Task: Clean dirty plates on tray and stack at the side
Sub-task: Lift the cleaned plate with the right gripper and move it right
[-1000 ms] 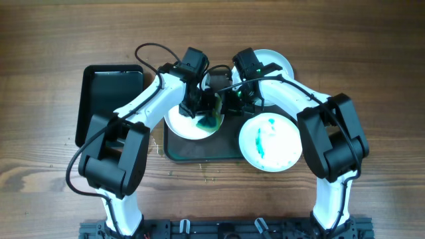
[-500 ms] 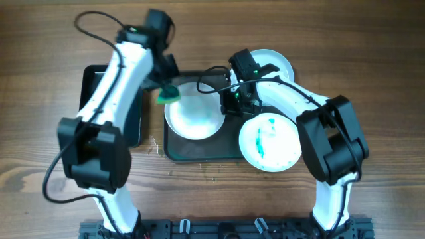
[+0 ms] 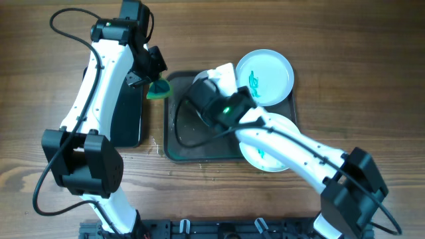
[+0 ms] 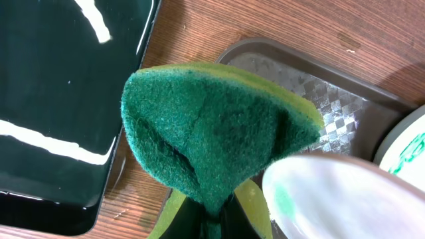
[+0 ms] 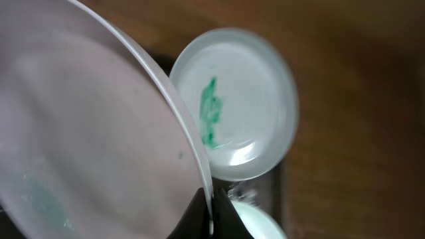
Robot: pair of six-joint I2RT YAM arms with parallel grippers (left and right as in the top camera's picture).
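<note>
**Overhead:** The left tool (image 3: 155, 85) is closed on a green sponge (image 3: 159, 89). It holds the sponge just off the far left corner of the grey tray (image 3: 192, 143), between that tray and a black tray (image 3: 126, 119) on the bench (image 3: 332, 40). The right tool (image 3: 214, 85) hangs over the middle of the grey tray, gripping 1 lifted plate (image 3: 222, 70) by its rim, tipped up. 2 more plates lie on the tray's right side. A far plate (image 3: 269, 76) is smeared teal, and a near plate (image 3: 262, 158) is partly hidden under the right arm.

**Left wrist:** The sponge (image 4: 212, 126) is folded and pinched at its base.

**Right wrist:** The jaws are shut on the rim of the lifted plate (image 5: 86, 133), which shows only faint teal traces.

The first plate looks wiped and is being taken off the tray. The next move calls for carrying it to the side, levelling it and setting it flat before the right tool lets go. The left arm should hold the sponge clear until then.
</note>
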